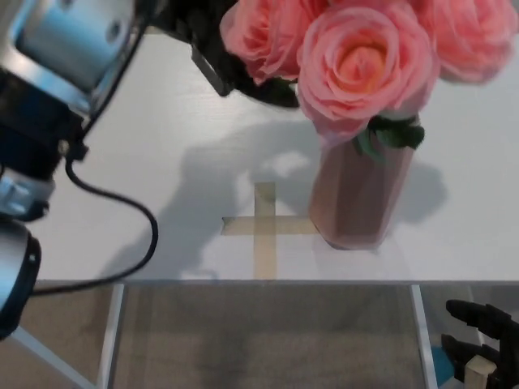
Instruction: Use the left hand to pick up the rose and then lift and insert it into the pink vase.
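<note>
White table (146, 121), rose (365, 65) in pink vase (357, 198)

Single head view, looking steeply down, close over white table (146, 130), near edge

You see the rose (361, 69) as a cluster of large pink blooms with dark green leaves beneath, filling the upper middle and right of the head view. Its lower part sits inside the pink vase (357, 198), and the blooms and leaves hide the vase's mouth. The vase is a faceted, matte pink vessel standing upright on the white surface (122, 203), its base just right of a cross of tan tape (264, 225).
</note>
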